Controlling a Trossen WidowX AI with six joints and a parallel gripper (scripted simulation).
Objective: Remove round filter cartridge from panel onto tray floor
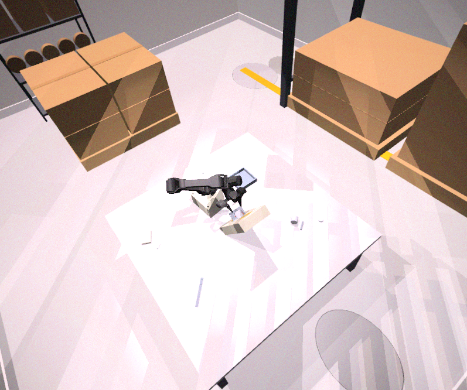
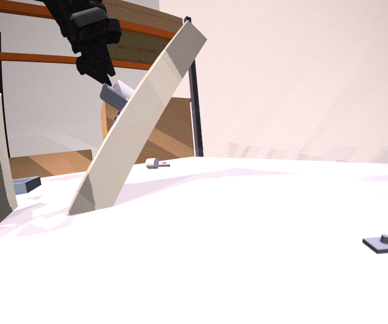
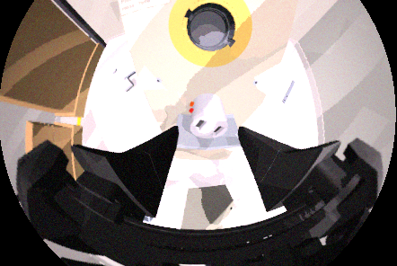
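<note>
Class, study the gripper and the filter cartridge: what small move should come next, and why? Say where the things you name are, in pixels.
Probably ease the open gripper (image 1: 237,203) (image 2: 112,80) (image 3: 208,130) forward to straddle the filter cartridge (image 3: 208,118), before closing. The cartridge is out of the panel's round socket (image 3: 210,28), resting on the ledge (image 3: 185,140), and appears centred between the fingertips but beyond them.

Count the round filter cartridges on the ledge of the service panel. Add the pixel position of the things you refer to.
1. The cartridge (image 1: 238,215) (image 2: 123,88) (image 3: 208,113) rests on the small gray ledge (image 1: 232,216) (image 2: 113,98) (image 3: 186,140) below the panel's yellow-ringed hole (image 3: 208,28). Anything directly behind it would be hidden.
</note>
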